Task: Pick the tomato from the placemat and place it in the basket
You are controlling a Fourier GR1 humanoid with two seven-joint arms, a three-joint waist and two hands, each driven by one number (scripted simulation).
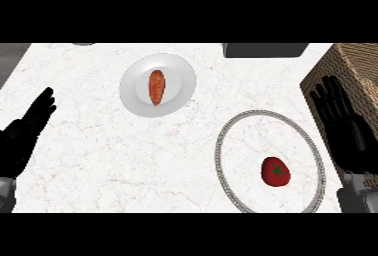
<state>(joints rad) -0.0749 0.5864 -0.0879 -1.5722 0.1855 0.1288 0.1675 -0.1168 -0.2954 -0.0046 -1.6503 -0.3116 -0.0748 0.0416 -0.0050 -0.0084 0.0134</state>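
Your tomato [275,171] sits on the placemat [233,131], in the lower right part of it, green stem patch facing up. Nothing touches it. The placemat is round, white like the counter, with a grey beaded rim; its lower edge runs out of view.

Your right hand [341,122] is just beside the placemat's right rim, fingers straight and pointing up the view, holding nothing. It's apart from the tomato, with the rim between them. Grey right forearm [357,194] shows at the lower right corner.

The basket [351,67] is at the right edge, upper part: brown woven wall, only partly in frame. Right hand overlaps its lower left corner in the view; you can't tell if they touch.

Further out: white plate [177,67] up and left of the placemat, well apart from it, with a carrot [156,87] lying lengthwise on it. Dark grey box-like object [264,49] at the top edge, cropped, can't identify it. Another small dark thing [84,44] at top left, mostly cut off.

Your left hand [28,130] rests at the left edge, fingers straight and up, holding nothing, well apart from the plate. All of this on the white marble counter [103,165].
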